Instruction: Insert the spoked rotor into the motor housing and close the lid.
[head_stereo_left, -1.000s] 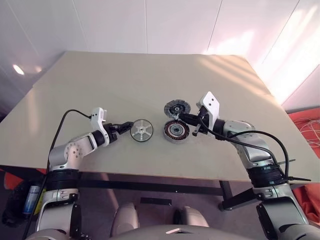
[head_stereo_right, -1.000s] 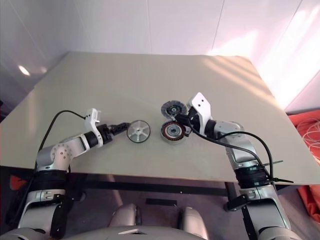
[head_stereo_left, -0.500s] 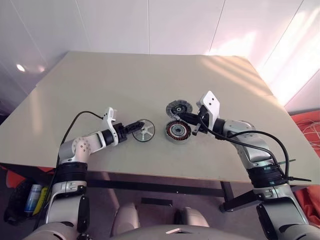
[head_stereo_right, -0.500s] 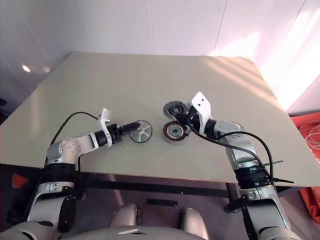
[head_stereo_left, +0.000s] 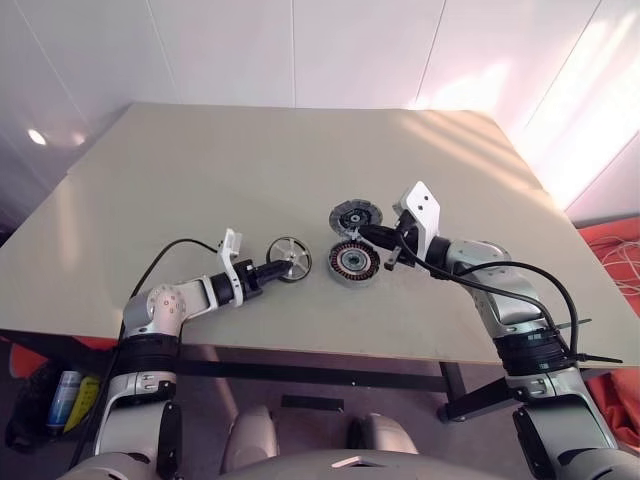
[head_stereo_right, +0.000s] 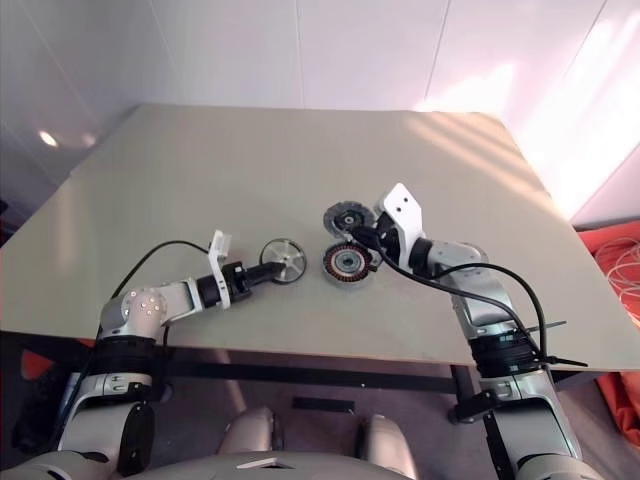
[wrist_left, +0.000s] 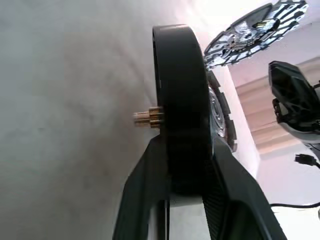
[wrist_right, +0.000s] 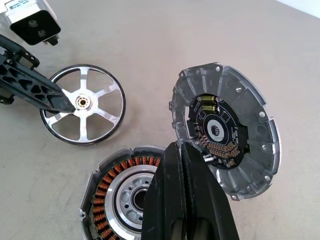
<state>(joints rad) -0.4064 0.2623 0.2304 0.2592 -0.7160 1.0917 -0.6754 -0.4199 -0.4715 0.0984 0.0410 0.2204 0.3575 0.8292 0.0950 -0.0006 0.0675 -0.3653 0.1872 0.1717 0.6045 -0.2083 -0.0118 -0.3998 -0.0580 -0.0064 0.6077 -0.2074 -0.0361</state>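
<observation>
Left gripper (head_stereo_left: 268, 270) apparently clamps spoked rotor (head_stereo_left: 290, 259) flat.

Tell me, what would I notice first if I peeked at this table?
Probably the shiny rotor, a little silver wheel lying flat near the table's middle, pinched by the left gripper. Right beside it lies the housing with its coppery ring, and its lid is flipped open just behind. The right gripper, shut, sits where those two join.
</observation>
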